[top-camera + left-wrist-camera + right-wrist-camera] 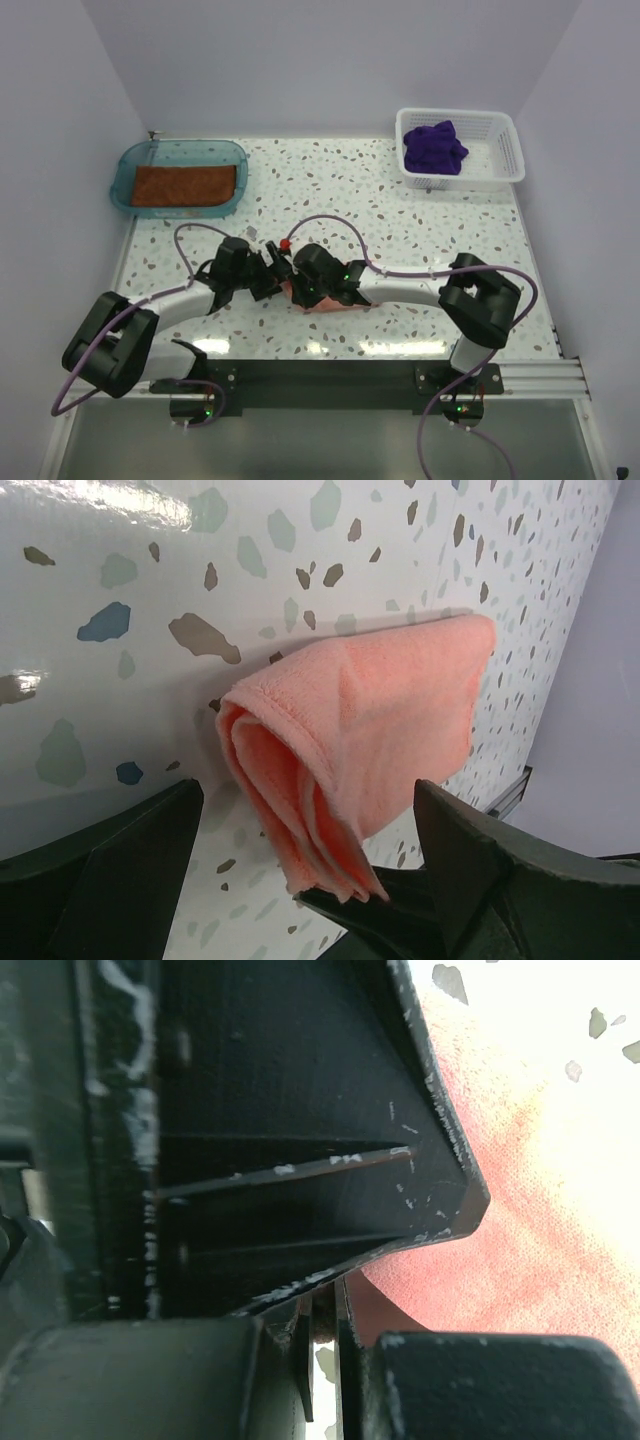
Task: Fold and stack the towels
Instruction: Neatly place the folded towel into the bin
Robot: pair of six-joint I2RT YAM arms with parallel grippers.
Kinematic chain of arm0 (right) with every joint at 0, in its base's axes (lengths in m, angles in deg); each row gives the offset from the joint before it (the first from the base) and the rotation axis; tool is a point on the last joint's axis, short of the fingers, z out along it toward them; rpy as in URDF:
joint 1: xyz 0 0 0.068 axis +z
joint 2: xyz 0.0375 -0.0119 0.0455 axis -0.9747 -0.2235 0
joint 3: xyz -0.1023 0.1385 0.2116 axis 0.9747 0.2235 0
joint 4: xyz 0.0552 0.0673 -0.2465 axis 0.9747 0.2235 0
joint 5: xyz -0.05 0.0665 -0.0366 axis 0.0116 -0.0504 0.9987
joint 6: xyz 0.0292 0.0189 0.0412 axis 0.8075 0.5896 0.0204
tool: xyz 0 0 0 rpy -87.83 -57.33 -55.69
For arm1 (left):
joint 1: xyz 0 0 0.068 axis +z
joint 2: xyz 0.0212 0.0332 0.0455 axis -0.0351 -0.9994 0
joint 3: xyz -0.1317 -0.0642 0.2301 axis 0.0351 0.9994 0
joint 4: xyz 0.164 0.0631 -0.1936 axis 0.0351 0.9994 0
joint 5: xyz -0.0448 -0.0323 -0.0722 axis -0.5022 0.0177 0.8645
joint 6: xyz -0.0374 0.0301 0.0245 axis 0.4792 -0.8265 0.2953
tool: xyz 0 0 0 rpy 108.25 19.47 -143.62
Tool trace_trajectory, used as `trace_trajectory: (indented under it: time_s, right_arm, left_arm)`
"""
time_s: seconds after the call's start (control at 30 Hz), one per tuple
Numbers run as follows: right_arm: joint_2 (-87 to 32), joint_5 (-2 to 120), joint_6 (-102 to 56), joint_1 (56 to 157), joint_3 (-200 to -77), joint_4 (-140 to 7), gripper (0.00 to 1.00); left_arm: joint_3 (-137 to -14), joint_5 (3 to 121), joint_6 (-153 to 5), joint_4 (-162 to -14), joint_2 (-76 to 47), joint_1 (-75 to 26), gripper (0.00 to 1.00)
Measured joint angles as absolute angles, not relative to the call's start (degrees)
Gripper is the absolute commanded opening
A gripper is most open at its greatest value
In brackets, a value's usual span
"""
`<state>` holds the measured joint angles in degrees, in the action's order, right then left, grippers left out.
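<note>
Salmon towel (370, 720) lies folded on the speckled table (400, 220). Your left gripper (300, 820) straddles it, jaws wide. Your right gripper (300, 285) is at its edge, jaws closed; can't tell if it's pinching cloth. Rust towel (184, 185) in teal tray (125, 165) well back-left of it, purple towel (435, 147) in white basket (505, 150) well back-right.

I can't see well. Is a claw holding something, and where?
Right gripper pinches the pink towel by one edge; left gripper is open, empty.

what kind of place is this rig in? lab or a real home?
Likely a lab data-collection booth, not a home: plain pale walls box in a speckled table, two arms sit on a metal rail, and the teal tray and mesh basket look staged.
</note>
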<state>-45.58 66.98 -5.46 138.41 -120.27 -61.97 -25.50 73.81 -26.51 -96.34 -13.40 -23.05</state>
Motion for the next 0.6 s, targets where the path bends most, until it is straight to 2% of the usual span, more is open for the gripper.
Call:
trace_trajectory:
  time_s: [0.1,0.2,0.23,0.3,0.33,0.4,0.43,0.47,0.53,0.57,0.6]
  right_arm:
    - [-45.6,67.0,-5.4,138.3,-120.2,-62.0,0.00]
    - [-45.6,66.8,-5.2,138.3,-120.1,-62.3,0.00]
    - [-45.6,66.7,-5.1,138.3,-120.1,-62.6,0.00]
    - [-45.6,66.6,-4.8,138.3,-119.7,-63.3,0.00]
    - [-45.6,66.6,-4.8,138.3,-119.5,-63.6,0.00]
    - [-45.6,66.4,-4.5,138.3,-119.2,-63.7,0.02]
    - [-45.6,66.2,-4.4,138.3,-119.1,-63.7,0.09]
    - [-45.6,66.1,-4.3,138.4,-118.9,-63.8,0.25]
    - [-45.6,66.0,-3.9,138.4,-118.8,-64.0,0.40]
    - [-45.5,66.0,-3.8,138.4,-118.7,-64.1,0.53]
    - [-45.4,66.0,-3.7,138.4,-118.6,-64.3,0.60]
  left_arm:
    - [-25.5,71.7,-25.1,-97.1,-13.9,-24.4,0.84]
    - [-25.5,70.6,-24.1,-98.0,-14.8,-25.5,0.69]
    - [-25.5,70.5,-24.0,-98.2,-15.2,-25.9,0.60]
    - [-25.3,70.2,-23.9,-98.2,-15.8,-26.7,0.49]
    - [-25.1,70.2,-23.7,-98.0,-16.0,-27.1,0.37]
    - [-24.8,70.2,-23.0,-97.8,-16.2,-27.4,0.24]
    - [-24.9,70.2,-23.0,-97.9,-16.2,-27.6,0.15]
    - [-24.9,70.2,-22.8,-98.0,-16.1,-27.7,0.10]
    - [-24.9,69.9,-23.2,-97.5,-15.6,-27.8,0.01]
    - [-24.9,69.5,-23.3,-97.2,-15.4,-27.8,0.00]
    - [-24.9,69.0,-23.7,-96.7,-15.3,-27.8,0.00]
